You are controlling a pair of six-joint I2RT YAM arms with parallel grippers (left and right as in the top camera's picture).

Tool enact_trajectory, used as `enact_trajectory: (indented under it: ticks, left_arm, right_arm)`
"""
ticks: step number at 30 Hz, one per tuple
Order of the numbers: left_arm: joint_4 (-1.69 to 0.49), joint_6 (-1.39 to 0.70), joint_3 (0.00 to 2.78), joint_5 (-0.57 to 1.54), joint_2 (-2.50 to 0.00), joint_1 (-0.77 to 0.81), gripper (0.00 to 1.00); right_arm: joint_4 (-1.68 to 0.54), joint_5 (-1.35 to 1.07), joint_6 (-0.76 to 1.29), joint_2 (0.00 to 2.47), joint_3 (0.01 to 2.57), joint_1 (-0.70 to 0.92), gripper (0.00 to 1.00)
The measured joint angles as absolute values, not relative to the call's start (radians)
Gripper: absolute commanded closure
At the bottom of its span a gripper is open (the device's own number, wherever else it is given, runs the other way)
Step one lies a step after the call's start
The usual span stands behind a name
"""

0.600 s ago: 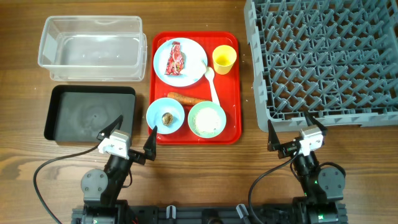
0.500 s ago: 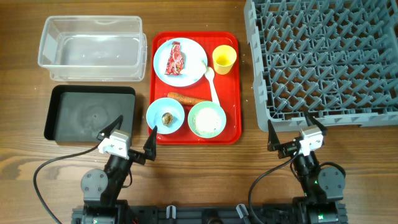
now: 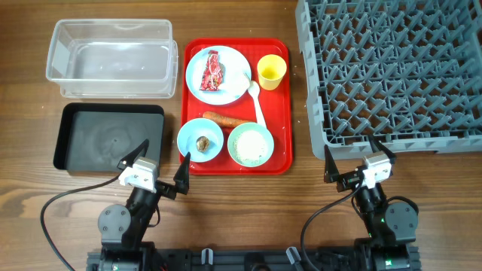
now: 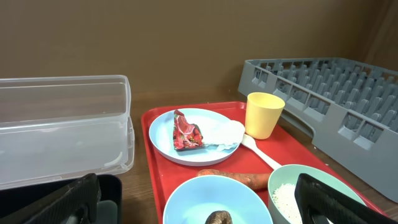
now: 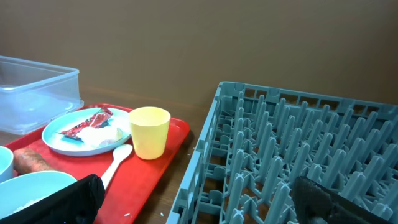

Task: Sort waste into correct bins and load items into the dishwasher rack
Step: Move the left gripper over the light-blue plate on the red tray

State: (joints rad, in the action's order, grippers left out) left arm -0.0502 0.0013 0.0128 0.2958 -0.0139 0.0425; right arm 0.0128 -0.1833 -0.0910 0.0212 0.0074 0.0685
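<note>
You have a brown wooden table (image 3: 248, 199) with a brown wall (image 4: 186, 37) behind it. Your left gripper (image 3: 166, 149) and right gripper (image 3: 350, 147) sit near the front edge, fingers spread wide, holding nothing. The red crinkled wrapper (image 3: 213, 71) lies on the light blue round plate (image 3: 235, 75) on the flat red plastic tray (image 3: 282, 105). The clear plastic tub (image 3: 113, 53) and shallow black tray (image 3: 109, 139) lie left, and the big grey plastic peg rack (image 3: 392, 68) lies right.

Open surface (image 3: 248, 203) runs along the near edge. The red tray (image 3: 277, 113) is crowded: plate (image 3: 233, 75), cup (image 3: 272, 71), blue bowl (image 3: 190, 135), green bowl (image 3: 251, 127), with carrot (image 3: 226, 119) and spoon (image 3: 257, 105) wedged between. Only a narrow strip separates it from the rack (image 3: 392, 68).
</note>
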Motion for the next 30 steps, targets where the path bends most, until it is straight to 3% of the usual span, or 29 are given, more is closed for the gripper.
enact_trajectory:
  ticks: [21, 27, 30]
  left_arm:
    - [-0.04, 0.001, 0.012, 0.289, -0.014, 0.043, 0.0]
    - [0.178, -0.002, 0.009, 0.415, -0.014, 0.043, 0.0]
    - [0.183, -0.005, 0.025, 0.491, -0.014, 0.043, 0.0]
  right_arm:
    - [0.02, -0.126, -0.096, 0.021, 0.007, 0.068, 0.0]
    - [0.416, -0.342, -0.098, 0.022, 0.006, 0.068, 0.0]
    - [0.564, -0.417, -0.049, 0.022, 0.006, 0.068, 0.0]
